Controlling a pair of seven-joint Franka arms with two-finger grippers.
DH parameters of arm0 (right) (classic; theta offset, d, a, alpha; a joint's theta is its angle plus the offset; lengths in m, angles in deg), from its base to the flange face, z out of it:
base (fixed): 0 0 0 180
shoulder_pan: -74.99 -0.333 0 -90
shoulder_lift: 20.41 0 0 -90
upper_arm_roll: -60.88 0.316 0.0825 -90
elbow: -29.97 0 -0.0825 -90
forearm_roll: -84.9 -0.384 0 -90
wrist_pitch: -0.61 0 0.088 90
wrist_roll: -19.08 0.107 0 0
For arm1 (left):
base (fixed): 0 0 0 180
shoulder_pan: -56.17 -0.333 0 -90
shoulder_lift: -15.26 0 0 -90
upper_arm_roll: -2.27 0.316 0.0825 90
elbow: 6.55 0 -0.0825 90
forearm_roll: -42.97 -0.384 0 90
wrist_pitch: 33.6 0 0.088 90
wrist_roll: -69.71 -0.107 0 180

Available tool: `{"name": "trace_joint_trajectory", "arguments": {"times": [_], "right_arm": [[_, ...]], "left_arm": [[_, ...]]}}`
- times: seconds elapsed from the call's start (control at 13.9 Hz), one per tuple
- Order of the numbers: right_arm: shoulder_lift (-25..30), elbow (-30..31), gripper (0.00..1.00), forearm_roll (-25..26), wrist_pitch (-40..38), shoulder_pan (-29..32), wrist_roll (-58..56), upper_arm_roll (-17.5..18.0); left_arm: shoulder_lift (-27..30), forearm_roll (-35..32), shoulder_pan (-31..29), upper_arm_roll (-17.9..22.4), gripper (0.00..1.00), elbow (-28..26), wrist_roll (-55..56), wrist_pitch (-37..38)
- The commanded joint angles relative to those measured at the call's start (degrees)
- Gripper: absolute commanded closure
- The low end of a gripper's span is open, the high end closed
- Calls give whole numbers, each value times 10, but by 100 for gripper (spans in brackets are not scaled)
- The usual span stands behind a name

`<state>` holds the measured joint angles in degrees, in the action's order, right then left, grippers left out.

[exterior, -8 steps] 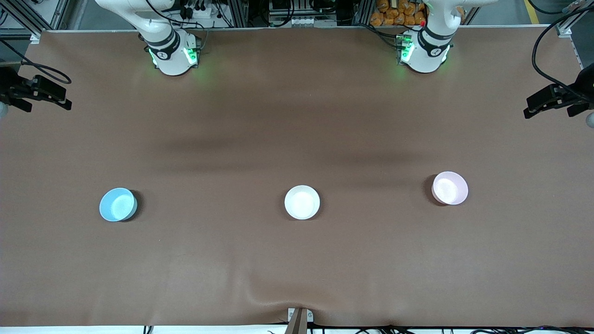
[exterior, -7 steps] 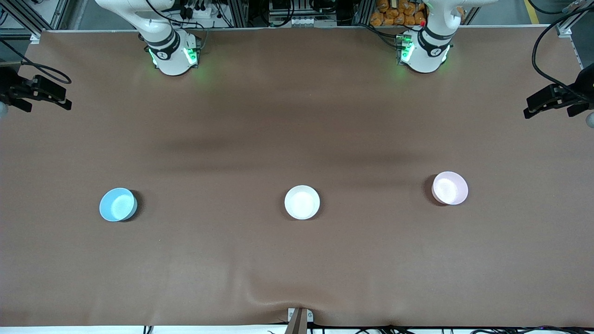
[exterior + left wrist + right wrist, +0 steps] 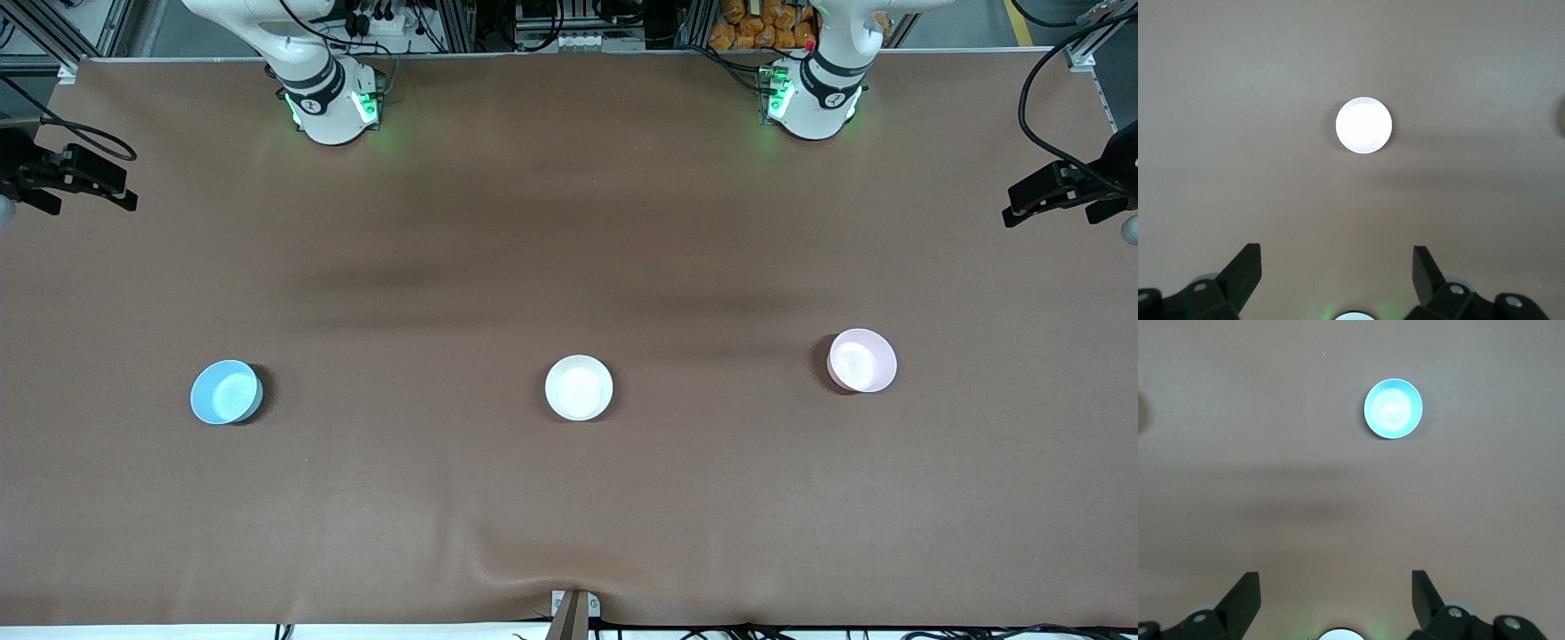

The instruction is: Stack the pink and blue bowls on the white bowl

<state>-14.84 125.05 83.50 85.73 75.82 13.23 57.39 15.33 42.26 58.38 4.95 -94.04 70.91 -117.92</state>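
both the left gripper [image 3: 1337, 267] and right gripper [image 3: 1335, 585] hang wide open and empty high over the table [image 3: 569, 516], the pink bowl [image 3: 861, 360], white bowl [image 3: 579, 388] and blue bowl [image 3: 226, 392] sit well apart in a row, so a pinch on those glossy rims could easily slip or tip one.

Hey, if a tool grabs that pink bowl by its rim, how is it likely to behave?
The pink bowl looks glossy, so its rim may be slippery. It seems rigid and small, probably light. Sitting upright on a flat base, it should slide rather than roll, though a one-sided rim grip might tilt it.
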Motion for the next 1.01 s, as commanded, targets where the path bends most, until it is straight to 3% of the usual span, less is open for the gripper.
{"name": "trace_joint_trajectory", "arguments": {"times": [0.0,0.36,0.94], "right_arm": [[-3,-7,0,9,-3,-6,-5,-5],[-3,-7,0,9,-3,-6,-5,-5],[-3,-6,0,9,-4,-6,-5,-5]], "left_arm": [[-3,4,-2,1,0,9,-9,3],[-7,0,-3,1,0,7,-14,2],[-105,-13,-24,3,0,2,-16,-73]]}}
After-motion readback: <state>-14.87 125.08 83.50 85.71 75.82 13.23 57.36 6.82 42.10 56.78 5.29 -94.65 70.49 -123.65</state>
